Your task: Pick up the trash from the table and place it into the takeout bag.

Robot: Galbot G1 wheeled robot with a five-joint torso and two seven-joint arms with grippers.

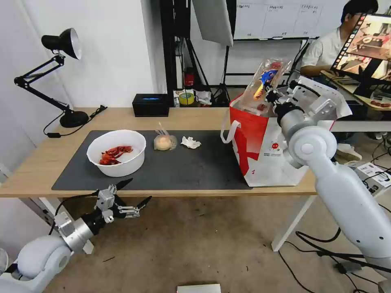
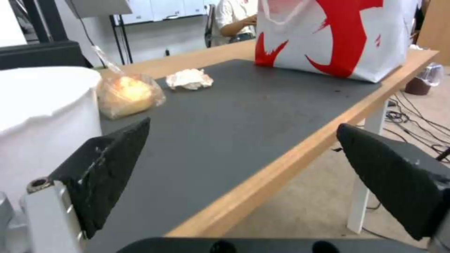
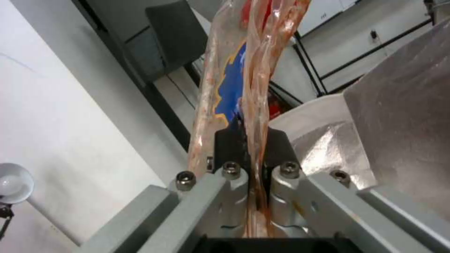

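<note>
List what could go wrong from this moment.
1. The right claw pinches just one edge of the tray, held tilted above the bag; scraps may spill, or the thin plastic may slip out.
2. Released here, the tray might catch on the bag's rim and tip onto the table.
3. The open left claw sits just above the table edge; lowering, it may strike it.

No wording or number can be read; the boxy red-and-white takeout bag (image 1: pixel 264 150) bears a small round red logo (image 1: pixel 276 146), its characters illegible
</note>
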